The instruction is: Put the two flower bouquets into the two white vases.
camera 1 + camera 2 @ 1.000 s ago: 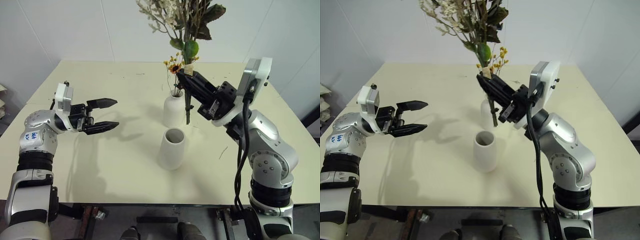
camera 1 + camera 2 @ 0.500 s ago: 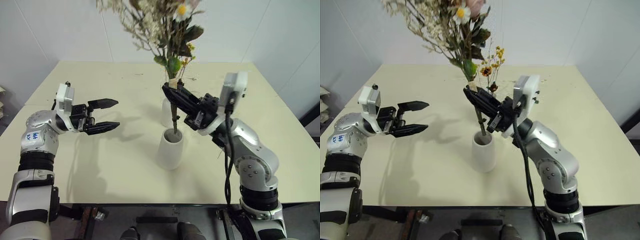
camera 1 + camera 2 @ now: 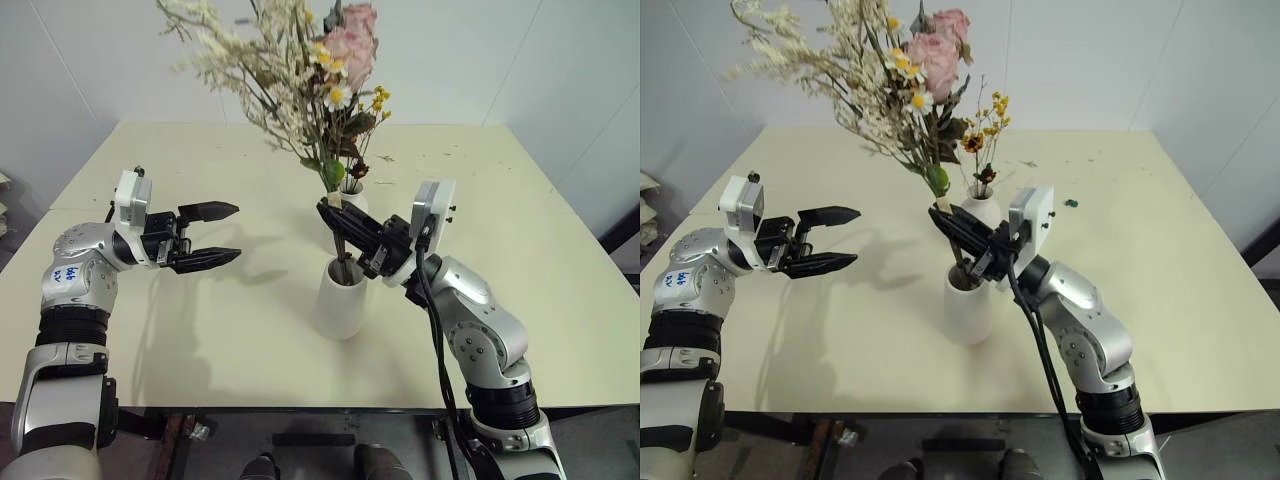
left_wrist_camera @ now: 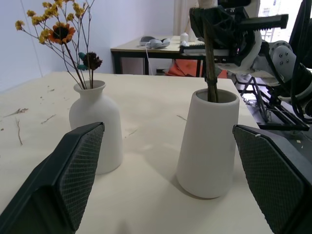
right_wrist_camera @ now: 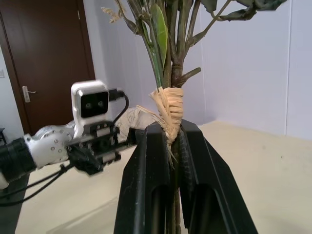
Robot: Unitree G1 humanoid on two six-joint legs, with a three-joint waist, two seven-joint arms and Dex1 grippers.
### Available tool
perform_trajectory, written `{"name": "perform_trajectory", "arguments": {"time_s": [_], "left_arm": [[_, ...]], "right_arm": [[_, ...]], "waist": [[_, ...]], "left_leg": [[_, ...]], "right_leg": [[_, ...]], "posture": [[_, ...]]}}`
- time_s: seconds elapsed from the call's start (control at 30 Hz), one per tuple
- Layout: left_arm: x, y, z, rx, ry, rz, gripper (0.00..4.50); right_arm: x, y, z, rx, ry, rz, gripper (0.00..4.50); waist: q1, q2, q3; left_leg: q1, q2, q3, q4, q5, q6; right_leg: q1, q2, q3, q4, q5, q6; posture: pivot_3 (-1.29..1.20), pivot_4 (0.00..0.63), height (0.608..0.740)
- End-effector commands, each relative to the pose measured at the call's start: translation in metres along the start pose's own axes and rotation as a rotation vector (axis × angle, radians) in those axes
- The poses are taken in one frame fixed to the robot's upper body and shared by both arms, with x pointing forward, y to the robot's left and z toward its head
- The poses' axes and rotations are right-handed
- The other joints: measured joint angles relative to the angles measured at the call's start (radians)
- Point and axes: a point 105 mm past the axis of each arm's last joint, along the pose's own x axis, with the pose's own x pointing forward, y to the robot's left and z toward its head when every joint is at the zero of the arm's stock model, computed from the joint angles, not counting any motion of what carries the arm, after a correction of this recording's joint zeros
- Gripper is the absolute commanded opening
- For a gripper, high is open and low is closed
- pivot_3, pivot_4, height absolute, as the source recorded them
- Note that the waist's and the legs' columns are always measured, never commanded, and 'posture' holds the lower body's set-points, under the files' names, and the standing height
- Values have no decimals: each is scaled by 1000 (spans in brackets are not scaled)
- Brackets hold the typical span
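My right gripper (image 3: 333,214) is shut on the stems of the large bouquet (image 3: 300,70) of pink roses, white sprigs and green leaves, just above the wide-mouthed cone vase (image 3: 341,297) at the table's middle. The stem ends reach down into that vase's mouth (image 4: 213,92). In the right wrist view the fingers (image 5: 151,161) clamp the straw-bound stems (image 5: 170,109). Behind stands the bottle-shaped vase (image 3: 350,196) holding the small yellow-orange bouquet (image 3: 985,130). My left gripper (image 3: 222,233) hovers open to the left of both vases, pointing at them.
The cream table (image 3: 200,330) has bits of stem and petal scattered near its far side (image 3: 385,157). White walls rise behind it. In the left wrist view another desk (image 4: 146,46) with objects stands beyond the table.
My right gripper has come down and leftward with the large bouquet, bringing its stems from beside the bottle vase into the cone vase's mouth. The left gripper has stayed put.
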Motion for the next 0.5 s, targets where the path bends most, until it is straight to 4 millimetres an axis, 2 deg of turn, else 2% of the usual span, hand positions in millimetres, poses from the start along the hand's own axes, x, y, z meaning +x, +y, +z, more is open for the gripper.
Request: {"name": "perform_trajectory", "arguments": {"time_s": [0.03,0.33,0.5], "left_arm": [[-1,-11,10,49,-9,-97,4500],[2,-10,10,51,-15,-104,4500],[2,-10,10,52,-16,-103,4500]], "right_arm": [[-4,13,8,-26,-30,57,8],[-10,13,1,-22,-1,50,8],[-14,12,-4,-21,19,46,1600]], "waist": [[0,0,0],[0,0,0],[0,0,0]], "left_leg": [[0,0,0,0,0,0],[0,0,0,0,0,0],[0,0,0,0,0,0]], "right_leg": [[0,0,0,0,0,0],[0,0,0,0,0,0],[0,0,0,0,0,0]], "posture": [[0,150,740],[0,150,740],[0,150,740]]}}
